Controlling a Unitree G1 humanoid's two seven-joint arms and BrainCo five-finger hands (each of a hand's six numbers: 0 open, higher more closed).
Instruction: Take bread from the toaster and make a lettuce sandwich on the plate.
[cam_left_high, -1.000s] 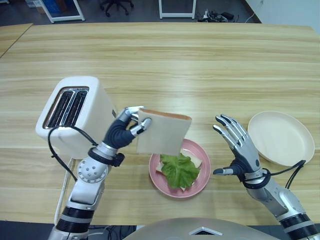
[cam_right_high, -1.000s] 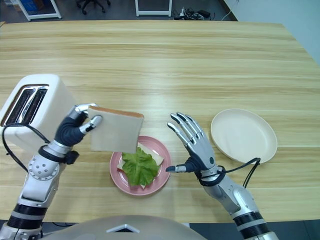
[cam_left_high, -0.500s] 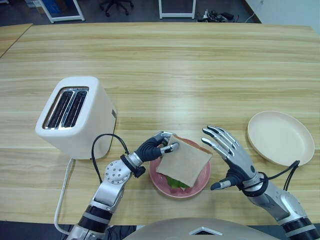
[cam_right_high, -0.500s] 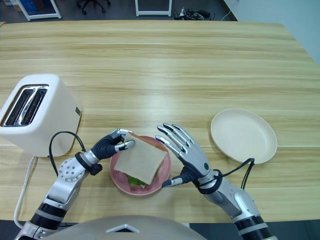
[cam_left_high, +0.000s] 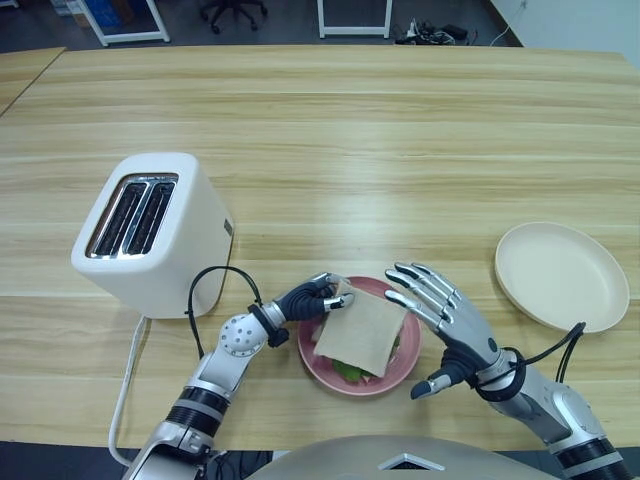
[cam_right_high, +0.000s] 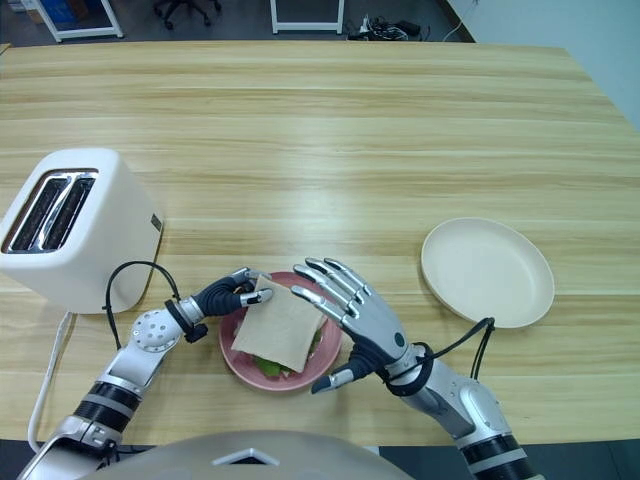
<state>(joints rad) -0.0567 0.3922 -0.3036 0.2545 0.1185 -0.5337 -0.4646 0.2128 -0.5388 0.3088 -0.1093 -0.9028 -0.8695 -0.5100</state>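
In the left eye view, the left hand is pinching the far-left corner of a bread slice between its fingertips. The slice is lying almost flat over the pink plate. A fringe of lettuce is showing from under the slice's near edge, so the slice is serving as the sandwich's top. The right hand is hovering with fingers spread and holding nothing, over the plate's right rim and just beside the slice. Its fingertips are not touching the bread. The white toaster is standing well apart on the left of the wooden table, with no bread rising from its slots. An empty cream plate is sitting off to the right.

In the right eye view, the left hand is gripping the same corner of the bread slice, and that corner looks slightly raised off the stack. The lettuce is peeking out at the near side, inside the pink plate's rim. The right hand's spread fingers are overlapping the slice's right edge from above, and the palm is empty.

The task looks nearly finished, since the bread is out of the toaster, the lettuce is in place and the top slice is being set down on it. What is left, as I judge it, is for the left hand to let go of the corner so the slice settles square, and for both hands to draw clear of the plate.
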